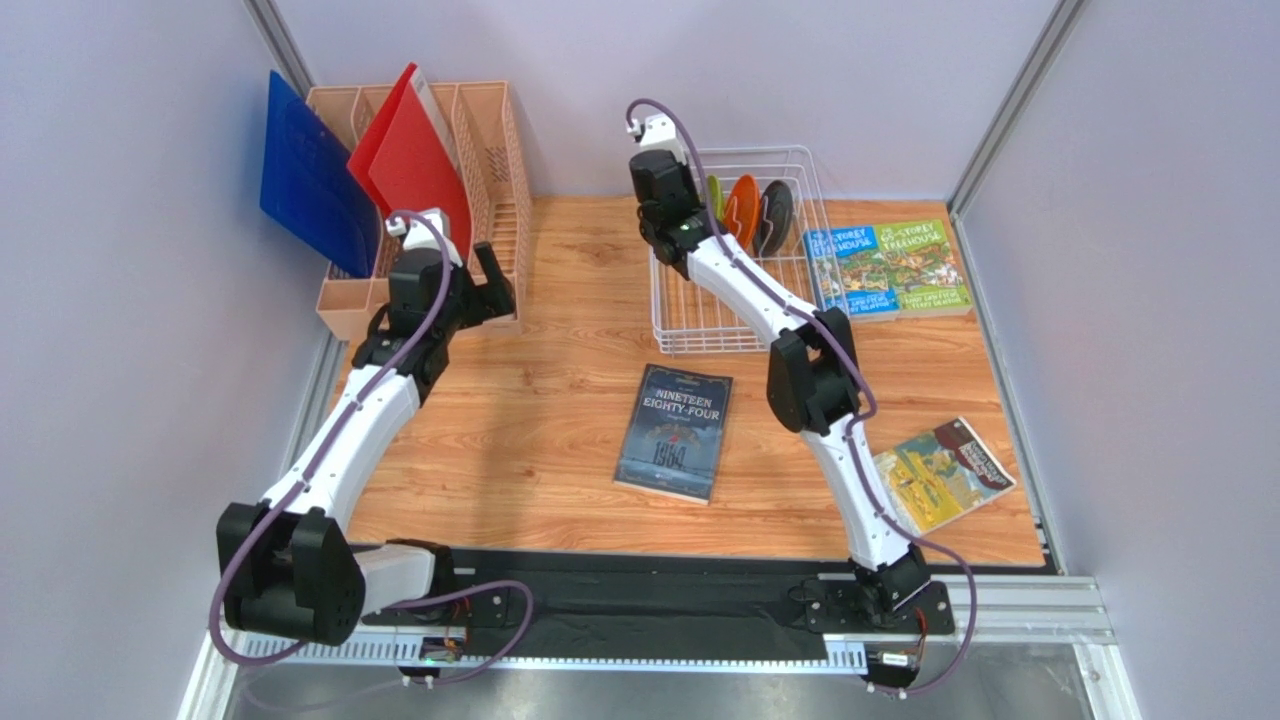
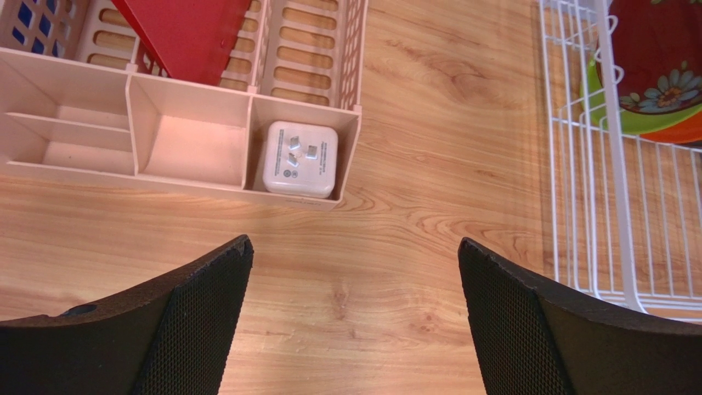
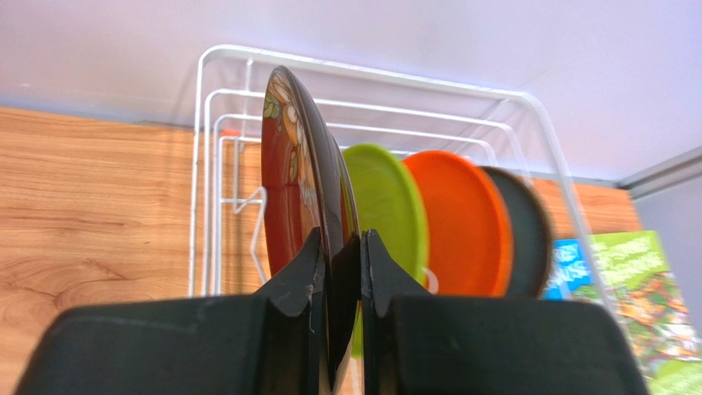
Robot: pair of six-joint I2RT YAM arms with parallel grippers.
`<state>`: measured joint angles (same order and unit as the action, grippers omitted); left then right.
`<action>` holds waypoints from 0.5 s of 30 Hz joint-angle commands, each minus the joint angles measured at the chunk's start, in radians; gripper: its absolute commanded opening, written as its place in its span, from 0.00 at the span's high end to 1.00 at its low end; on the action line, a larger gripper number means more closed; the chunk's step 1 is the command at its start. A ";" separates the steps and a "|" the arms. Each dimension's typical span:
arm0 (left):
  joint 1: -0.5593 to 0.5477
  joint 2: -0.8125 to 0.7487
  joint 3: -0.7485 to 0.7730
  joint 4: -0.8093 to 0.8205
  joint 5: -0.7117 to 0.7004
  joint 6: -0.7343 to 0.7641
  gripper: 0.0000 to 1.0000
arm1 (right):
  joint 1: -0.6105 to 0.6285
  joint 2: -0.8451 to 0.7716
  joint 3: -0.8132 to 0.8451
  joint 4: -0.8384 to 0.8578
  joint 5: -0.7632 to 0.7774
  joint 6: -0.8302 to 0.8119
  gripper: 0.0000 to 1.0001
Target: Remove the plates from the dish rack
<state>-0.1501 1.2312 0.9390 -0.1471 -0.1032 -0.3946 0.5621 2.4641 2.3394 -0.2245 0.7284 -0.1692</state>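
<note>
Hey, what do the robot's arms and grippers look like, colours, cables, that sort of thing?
The left arm and right arm have white links with bulky black joints. A thin purple cable runs along each. The left gripper has black wedge-shaped fingers with a fine mesh texture; the right gripper is black too, smoother and lightly scuffed.

The plates (image 1: 744, 210) stand in the dish rack (image 1: 684, 315) at the far edge — an organiser (image 1: 504, 165) sits in the far-left corner.

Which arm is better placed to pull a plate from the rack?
Right: the right end effector is clamped on the dark red plate in the dish rack; the left end effector hangs open by the pink organiser.
</note>
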 commanded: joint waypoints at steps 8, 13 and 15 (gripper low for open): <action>-0.003 -0.101 -0.029 0.084 0.293 -0.046 0.02 | 0.009 -0.562 -0.327 -0.100 -0.117 0.206 1.00; -0.003 -0.082 -0.038 0.110 0.446 -0.127 0.04 | 0.004 -0.796 -0.604 -0.188 -0.456 0.387 1.00; -0.003 -0.090 -0.071 0.171 0.480 -0.159 0.04 | 0.002 -0.881 -0.722 -0.173 -0.604 0.462 1.00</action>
<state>-0.1501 1.1488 0.9039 -0.0872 0.2230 -0.4717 0.5632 1.7187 1.7943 -0.3767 0.4545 0.0952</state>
